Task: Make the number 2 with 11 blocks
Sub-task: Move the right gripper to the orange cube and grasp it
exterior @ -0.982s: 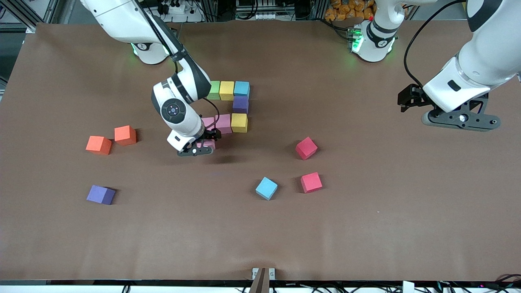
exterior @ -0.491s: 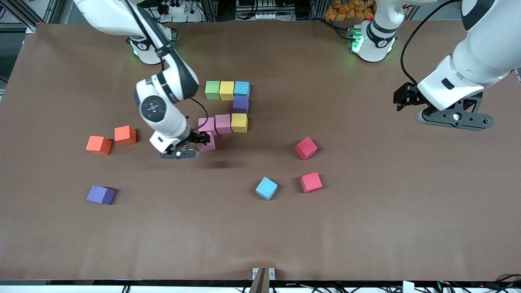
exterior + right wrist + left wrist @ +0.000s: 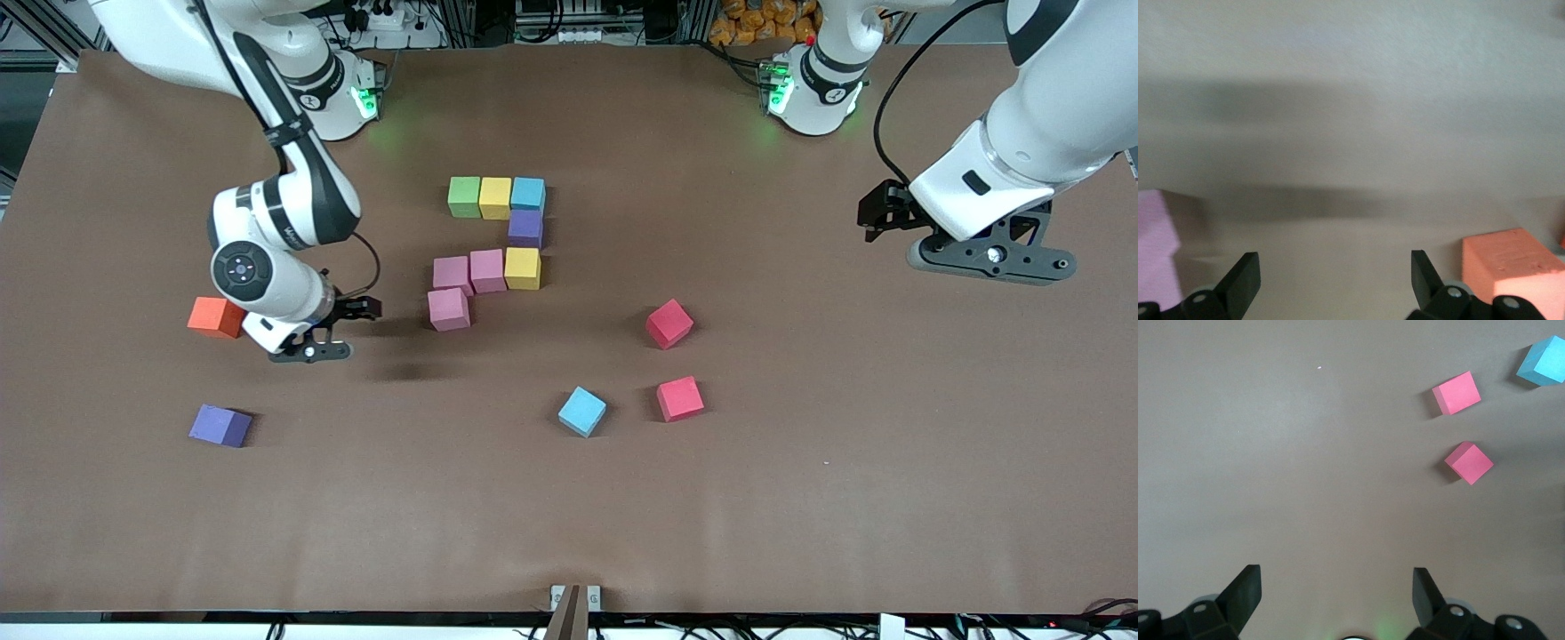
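Several blocks form part of the number 2 (image 3: 495, 233): a green, yellow and light blue row, a purple one, a yellow and two pink ones, then a lone pink block (image 3: 448, 308). My right gripper (image 3: 359, 308) hangs open and empty over the table between that pink block and an orange block (image 3: 213, 317). The right wrist view shows the open right gripper (image 3: 1331, 267), the orange block (image 3: 1511, 267) and the pink block (image 3: 1155, 247). My left gripper (image 3: 878, 218) waits open over the left arm's end, also seen as the left gripper (image 3: 1336, 583).
Loose blocks lie nearer the front camera: a purple block (image 3: 220, 425), a light blue block (image 3: 582, 411) and two red blocks (image 3: 669, 323) (image 3: 679, 398). The left wrist view shows the red blocks (image 3: 1457, 392) (image 3: 1468, 462) and the light blue block (image 3: 1543, 361).
The right gripper has left the lone pink block in place and swung toward the right arm's end, now covering one of the two orange blocks. The left arm barely shifted.
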